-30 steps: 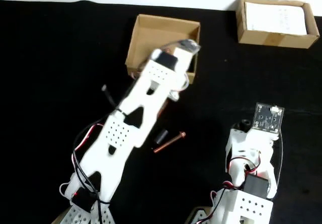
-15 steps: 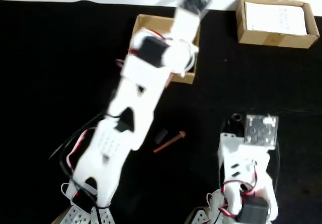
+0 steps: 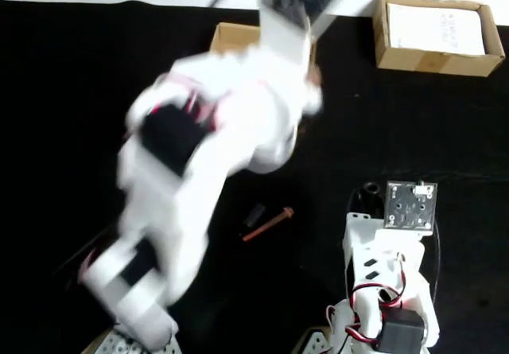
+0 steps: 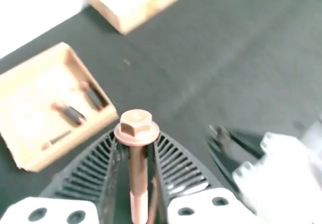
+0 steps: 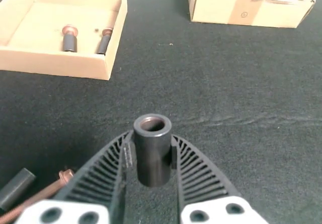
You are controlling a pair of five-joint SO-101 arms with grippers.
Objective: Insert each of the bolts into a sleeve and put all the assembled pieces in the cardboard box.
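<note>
The left gripper (image 4: 136, 136) pinches a copper bolt (image 4: 137, 129) between its ribbed black fingers (image 4: 173, 163), with the hex head poking past the tips. Beyond it, on the black mat (image 4: 226, 58), an open cardboard box (image 4: 75, 139) holds two sleeved bolts (image 4: 94, 95) and a third piece. A second box (image 4: 133, 0) lies farther off.

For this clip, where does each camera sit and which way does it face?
High view: fixed above the table, looking down on the left arm, right arm and cardboard box.
Left wrist view: on the left arm, facing past the left gripper, shut on a bolt, down to the table.
Right wrist view: on the right arm, facing past the right gripper, shut on a sleeve.
Both wrist views share the cardboard box.
</note>
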